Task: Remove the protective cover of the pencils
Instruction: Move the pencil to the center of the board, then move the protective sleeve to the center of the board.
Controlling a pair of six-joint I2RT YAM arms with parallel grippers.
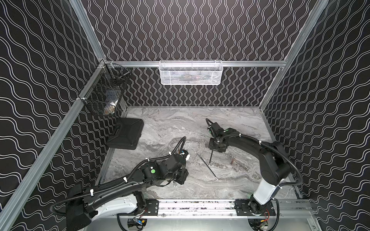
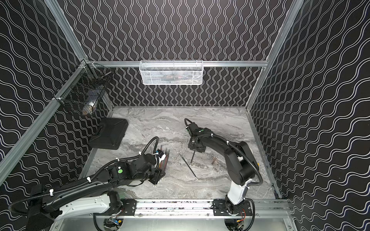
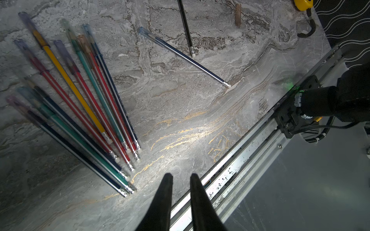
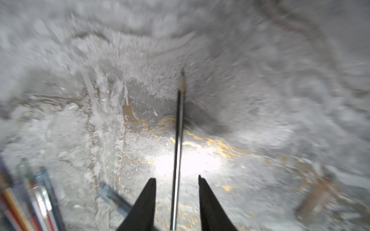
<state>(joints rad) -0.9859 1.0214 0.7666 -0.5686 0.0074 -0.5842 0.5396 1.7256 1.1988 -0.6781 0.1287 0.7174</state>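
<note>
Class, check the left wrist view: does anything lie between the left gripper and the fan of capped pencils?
Nothing visible does. Only bare table lies between the left gripper and the pencils, whose eraser ends point toward it.

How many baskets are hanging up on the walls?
2: a black wire basket hangs on the left side rail, and a white mesh basket hangs on the back rail. None seem hidden.

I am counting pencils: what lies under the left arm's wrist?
Coloured pencils lie there on the table. In a top view the arm hides most of them.
</note>
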